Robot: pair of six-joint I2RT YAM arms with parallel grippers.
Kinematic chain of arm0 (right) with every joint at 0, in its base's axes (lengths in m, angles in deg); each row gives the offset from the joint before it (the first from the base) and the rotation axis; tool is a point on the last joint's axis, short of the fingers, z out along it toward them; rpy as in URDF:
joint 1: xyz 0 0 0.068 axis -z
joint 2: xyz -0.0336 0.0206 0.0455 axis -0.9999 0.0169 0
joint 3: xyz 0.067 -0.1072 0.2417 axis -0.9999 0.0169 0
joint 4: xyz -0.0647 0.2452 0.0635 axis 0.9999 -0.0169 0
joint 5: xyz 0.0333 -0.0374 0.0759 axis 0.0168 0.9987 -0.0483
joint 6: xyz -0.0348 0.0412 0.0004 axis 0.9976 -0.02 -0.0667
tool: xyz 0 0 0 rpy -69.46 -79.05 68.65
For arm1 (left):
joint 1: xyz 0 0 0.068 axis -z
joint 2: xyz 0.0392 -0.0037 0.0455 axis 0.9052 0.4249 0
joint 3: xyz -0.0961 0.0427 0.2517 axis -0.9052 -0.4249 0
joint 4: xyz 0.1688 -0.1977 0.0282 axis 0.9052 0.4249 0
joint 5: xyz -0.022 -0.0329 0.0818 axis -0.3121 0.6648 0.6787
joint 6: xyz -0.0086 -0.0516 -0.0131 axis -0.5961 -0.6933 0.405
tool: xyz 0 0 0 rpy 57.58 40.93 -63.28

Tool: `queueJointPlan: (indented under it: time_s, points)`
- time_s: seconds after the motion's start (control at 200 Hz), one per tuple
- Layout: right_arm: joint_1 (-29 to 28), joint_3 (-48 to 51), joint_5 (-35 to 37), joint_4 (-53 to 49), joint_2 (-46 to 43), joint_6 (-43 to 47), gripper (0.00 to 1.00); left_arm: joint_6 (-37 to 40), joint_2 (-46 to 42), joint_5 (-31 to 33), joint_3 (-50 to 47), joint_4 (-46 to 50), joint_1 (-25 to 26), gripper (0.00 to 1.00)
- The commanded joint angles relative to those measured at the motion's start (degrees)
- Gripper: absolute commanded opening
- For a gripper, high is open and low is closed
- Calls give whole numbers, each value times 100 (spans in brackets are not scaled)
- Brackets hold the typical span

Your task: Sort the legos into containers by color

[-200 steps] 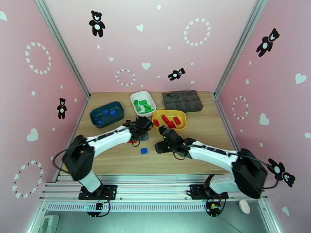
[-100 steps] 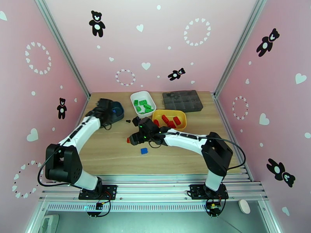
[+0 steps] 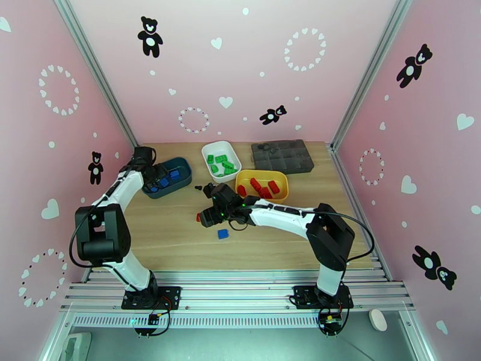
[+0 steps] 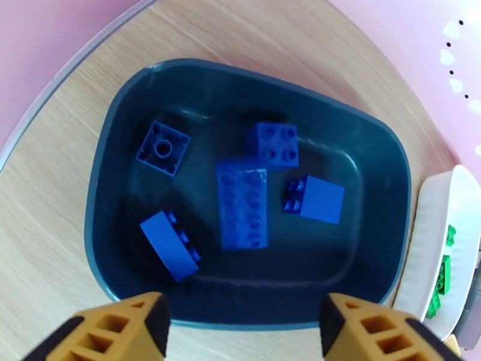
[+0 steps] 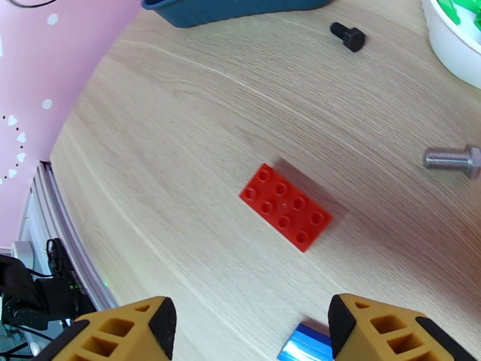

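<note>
My left gripper (image 4: 243, 332) hangs open and empty over the near rim of the dark teal tray (image 4: 120, 115), which holds several blue legos (image 4: 243, 203). From above, that gripper (image 3: 156, 175) is at the teal tray (image 3: 180, 166) at the back left. My right gripper (image 5: 252, 332) is open above a red lego (image 5: 285, 206) lying flat on the wood, seen from the top as the gripper (image 3: 204, 216) beside the red lego (image 3: 198, 217). A loose blue lego (image 3: 223, 233) lies just nearer. The white tray (image 3: 207, 150) holds green legos, and the yellow tray (image 3: 282, 178) holds red ones.
A dark grey organizer box (image 3: 282, 156) stands at the back right. A black screw (image 5: 347, 36) and a silver bolt (image 5: 451, 159) lie on the wood between the trays and the red lego. The loose blue lego's edge (image 5: 306, 347) shows near my right finger.
My left arm swung from the table's middle to the teal tray and its jaws opened. My right arm swept left from the centre to above the red lego.
</note>
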Motion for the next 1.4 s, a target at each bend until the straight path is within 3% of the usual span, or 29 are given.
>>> queueJointPlan:
  time_s: [0.0,0.26,0.511,0.691,0.881,1.081,1.396]
  points:
    - [-31,208,312,-252,-226,65,71,120,-523,-43,-224,7,310,71]
    - [17,855,1003,-427,-715,57,71,234,-1198,212,-799,419,1687,72]
    - [420,2158,1445,-493,-1848,-160,74,20,-1680,171,-1504,715,3188,75]
    - [706,2944,1761,-844,-2962,-246,77,-470,-1528,301,-1660,1036,4384,76]
    - [884,3440,2001,-1120,-3982,-273,81,-1107,-816,374,-1792,894,5345,77]
    - [945,3600,1978,-1196,-4202,-286,82,-1325,89,511,-1433,842,5852,77]
    - [943,3826,1890,-1015,-4217,-385,82,-1414,594,435,-1221,527,5885,76]
